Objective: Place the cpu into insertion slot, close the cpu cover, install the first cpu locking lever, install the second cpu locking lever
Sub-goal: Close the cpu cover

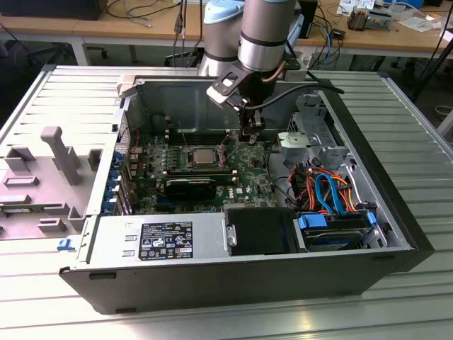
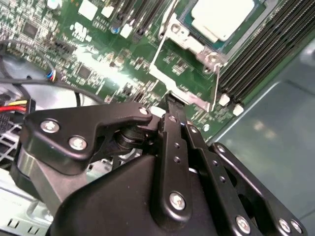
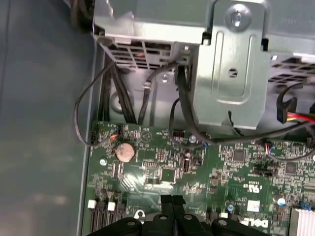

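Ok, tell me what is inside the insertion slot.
The cpu sits in the insertion slot, dull silver top facing up. Whatever lies beneath it is hidden by the chip itself.

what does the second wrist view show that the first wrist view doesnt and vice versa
Second wrist view, not the first: the cpu lying in the silver-rimmed insertion slot, long black memory slots beside it. First wrist view, not the second: a silver metal bracket topped by a screw, and a round coin battery. Both: the green circuit board and the black hand, fingers together.
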`<move>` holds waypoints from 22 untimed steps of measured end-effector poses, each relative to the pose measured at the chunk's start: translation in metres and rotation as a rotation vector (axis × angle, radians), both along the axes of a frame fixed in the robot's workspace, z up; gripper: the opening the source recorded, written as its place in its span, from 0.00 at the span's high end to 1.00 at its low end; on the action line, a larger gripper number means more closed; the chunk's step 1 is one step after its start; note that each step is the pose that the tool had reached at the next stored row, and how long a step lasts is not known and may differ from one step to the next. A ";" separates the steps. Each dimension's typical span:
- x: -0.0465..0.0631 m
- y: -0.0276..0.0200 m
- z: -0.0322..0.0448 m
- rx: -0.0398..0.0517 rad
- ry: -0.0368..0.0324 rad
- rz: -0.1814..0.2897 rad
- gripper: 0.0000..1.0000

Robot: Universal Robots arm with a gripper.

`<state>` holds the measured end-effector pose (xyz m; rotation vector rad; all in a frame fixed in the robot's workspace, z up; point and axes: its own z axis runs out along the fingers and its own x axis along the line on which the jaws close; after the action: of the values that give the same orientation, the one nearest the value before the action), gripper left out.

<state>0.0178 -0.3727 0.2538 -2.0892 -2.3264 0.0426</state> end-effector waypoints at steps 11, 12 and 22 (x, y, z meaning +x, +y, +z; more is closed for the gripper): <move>-0.031 0.0001 -0.0004 0.0008 -0.0008 0.000 0.89; -0.031 0.0001 -0.0006 0.0009 -0.0009 0.000 0.89; -0.040 0.0001 -0.0011 0.0009 -0.0012 0.000 0.89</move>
<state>-0.0221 -0.3726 0.2527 -2.0895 -2.3265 0.0402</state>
